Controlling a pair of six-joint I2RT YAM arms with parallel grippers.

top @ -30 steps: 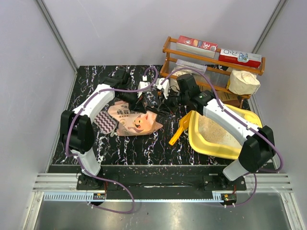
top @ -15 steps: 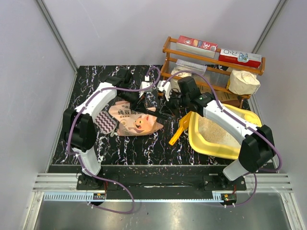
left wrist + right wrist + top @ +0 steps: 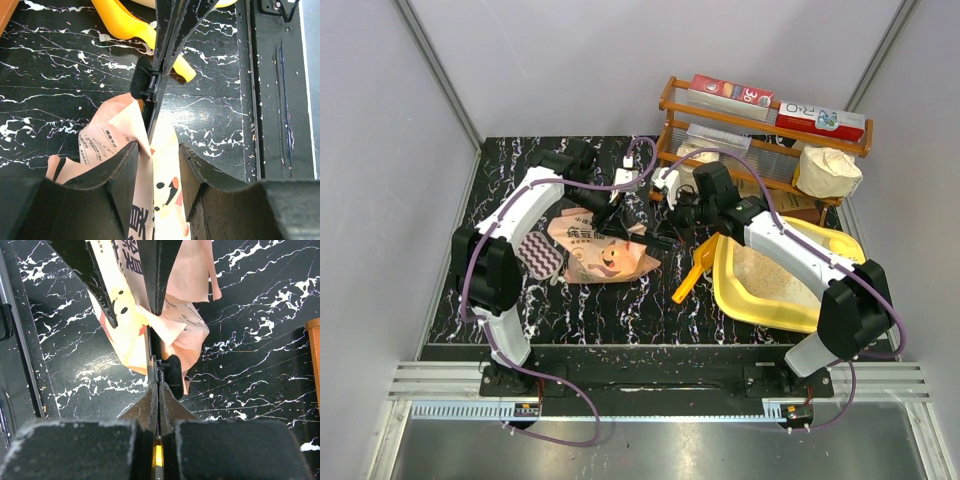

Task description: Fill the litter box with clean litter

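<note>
Black marble top (image 3: 620, 300), crumpled peach bag (image 3: 605, 255)

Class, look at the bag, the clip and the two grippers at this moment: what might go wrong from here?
1. The left gripper's jaws stand apart around the peach bag's edge, so the bag may slide when the black clip, held in the right gripper, push on it.
2. The bag lies on the table, apart from the litter box; once open, its contents may spill there.
</note>
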